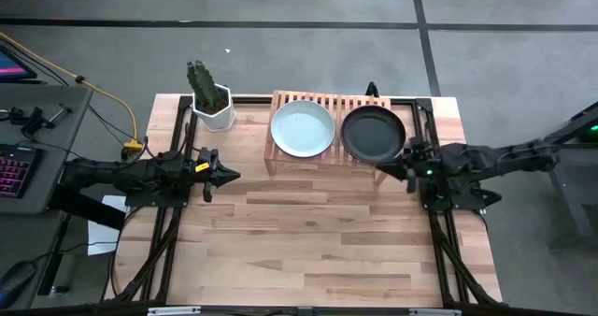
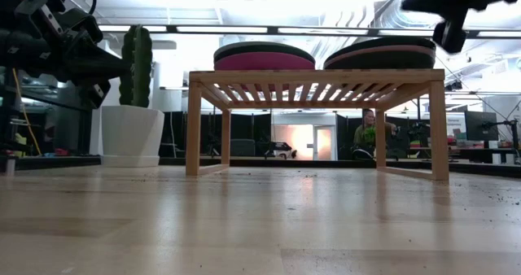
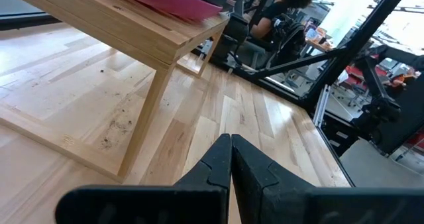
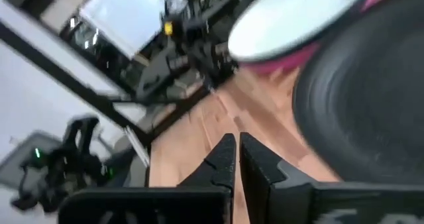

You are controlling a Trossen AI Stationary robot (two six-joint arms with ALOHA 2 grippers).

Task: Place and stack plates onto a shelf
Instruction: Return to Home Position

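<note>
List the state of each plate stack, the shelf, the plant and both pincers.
Pale plate: top of the left stack on the shelf, pink plate under it.
Black plate: top of the right stack, light pink plate under it.
Shelf: upright, carrying both stacks.
Cactus pot: upright, beside the shelf.
Left pincer: shut, empty.
Right pincer: shut, empty, near the black plate.

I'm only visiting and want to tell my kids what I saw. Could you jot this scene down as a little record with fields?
Shelf: light-wood slatted shelf at the table's far side
Left stack: pale mint plate on top, hot pink plate lower down
Right stack: black plate on top
Beside shelf: cactus pot
Left gripper: shut, empty, left of the shelf
Right gripper: shut, empty, by the shelf's right front corner
</note>
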